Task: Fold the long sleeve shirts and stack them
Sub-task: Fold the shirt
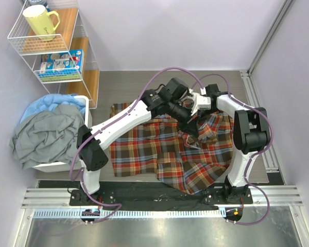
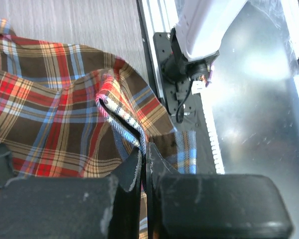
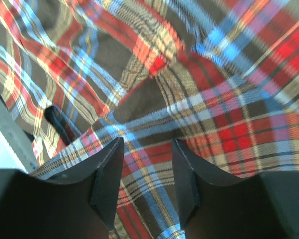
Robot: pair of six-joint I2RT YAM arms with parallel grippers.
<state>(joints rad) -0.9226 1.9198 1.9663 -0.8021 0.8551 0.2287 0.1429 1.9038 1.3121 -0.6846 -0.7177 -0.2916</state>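
Observation:
One long sleeve shirt, in red, brown and blue plaid, lies spread and rumpled in the middle of the table. My left gripper reaches over its far right part. In the left wrist view the left gripper is shut on a raised folded edge of the shirt. My right gripper hangs close beside it. In the right wrist view the right gripper has its jaws apart, and the plaid cloth lies flat in the gap and fills the view.
A white bin heaped with grey and blue clothes stands at the left. Behind it is a wire shelf with a yellow mug. Metal rails run along the right side. A black mat lines the near edge.

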